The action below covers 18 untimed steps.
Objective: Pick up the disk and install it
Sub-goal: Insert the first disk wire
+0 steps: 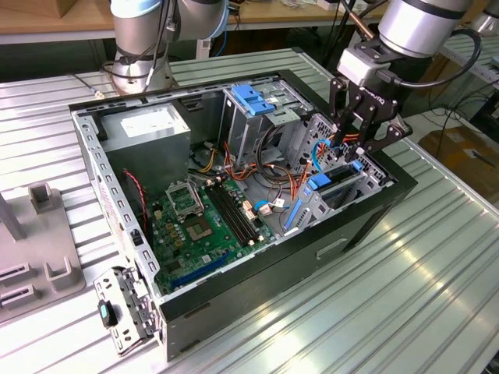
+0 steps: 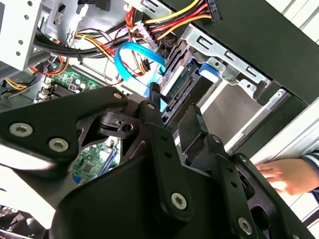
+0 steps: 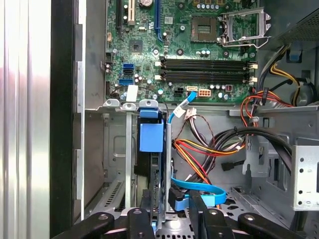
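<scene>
An open case (image 1: 374,214) lies on its side on the ribbed metal tabletop (image 1: 437,304), taking up the middle of the exterior view. The arm (image 1: 421,27) comes in from the upper right of that frame. Its gripper (image 1: 360,145) reaches down into the drive bay (image 1: 343,191) at the end of the case on the exterior view's right. The disk (image 3: 155,169) stands on edge in that bay, between the bay's grey metal walls, with a blue rail showing along its exposed edge. The gripper sits right over one end of the disk, whose edge runs in beneath it. The gripper merely straddles the disk and does not pinch it yet. A flat blue cable (image 3: 199,190) loops just beside the disk, and a bundle of red, yellow and black wires (image 3: 199,149) crosses the inside of the case next to it. Further in lies the green board (image 1: 195,226), towards the lower left of the case in the exterior view. The grey power supply (image 1: 148,128) is behind the board at the upper left, and a tall metal cage (image 1: 249,128) with a light-blue latch (image 1: 253,97) stands at the upper middle. In the second wrist view a person's hand (image 2: 286,175) is outside the case, beyond its black wall.
</scene>
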Each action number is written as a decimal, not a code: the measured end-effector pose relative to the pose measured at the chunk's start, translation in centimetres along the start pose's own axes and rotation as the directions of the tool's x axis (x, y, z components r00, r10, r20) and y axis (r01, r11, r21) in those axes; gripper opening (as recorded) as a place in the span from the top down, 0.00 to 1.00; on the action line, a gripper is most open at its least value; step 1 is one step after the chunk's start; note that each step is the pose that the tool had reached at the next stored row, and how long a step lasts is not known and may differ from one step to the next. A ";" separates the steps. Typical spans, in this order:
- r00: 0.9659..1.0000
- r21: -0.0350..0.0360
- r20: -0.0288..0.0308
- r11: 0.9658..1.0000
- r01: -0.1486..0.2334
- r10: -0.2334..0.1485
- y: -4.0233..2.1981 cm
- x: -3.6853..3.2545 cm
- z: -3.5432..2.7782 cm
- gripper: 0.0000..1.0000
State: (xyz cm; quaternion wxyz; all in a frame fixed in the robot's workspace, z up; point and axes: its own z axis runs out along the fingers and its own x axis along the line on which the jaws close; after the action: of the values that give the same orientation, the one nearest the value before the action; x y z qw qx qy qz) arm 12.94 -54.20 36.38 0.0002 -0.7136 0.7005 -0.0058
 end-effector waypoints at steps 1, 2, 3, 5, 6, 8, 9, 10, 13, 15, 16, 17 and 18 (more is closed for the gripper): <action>1.000 0.000 0.000 1.000 0.000 0.000 0.00 0.00 0.00 0.58; 1.000 0.000 0.000 1.000 0.000 0.000 0.00 0.00 0.01 0.58; 1.000 0.000 0.000 1.000 0.000 0.000 0.00 0.00 0.01 0.58; 1.000 0.000 0.000 1.000 0.000 0.000 0.00 0.00 0.01 0.59; 1.000 0.000 0.000 1.000 0.000 0.000 0.00 0.00 0.01 0.65; 1.000 0.000 -0.001 1.000 0.000 0.000 0.00 0.00 0.01 0.84; 1.000 0.000 -0.001 1.000 0.000 0.000 0.00 0.00 0.01 0.84; 1.000 0.000 -0.001 1.000 0.000 0.000 0.00 0.00 0.01 0.84; 1.000 0.000 -0.001 1.000 0.000 0.000 0.00 0.00 0.01 0.84; 1.000 0.001 0.000 1.000 0.005 -0.005 0.16 0.03 0.01 0.84; 1.000 0.002 0.000 1.000 0.011 -0.011 0.20 0.06 0.02 0.84; 1.000 0.005 0.001 1.000 0.018 -0.018 0.22 0.10 0.05 0.84; 1.000 0.011 0.000 0.999 0.031 -0.031 0.23 0.17 0.11 0.84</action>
State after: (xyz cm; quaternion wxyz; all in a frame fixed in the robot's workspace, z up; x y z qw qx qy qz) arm 12.72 -54.37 36.28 0.0044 -0.7243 0.6894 -0.0096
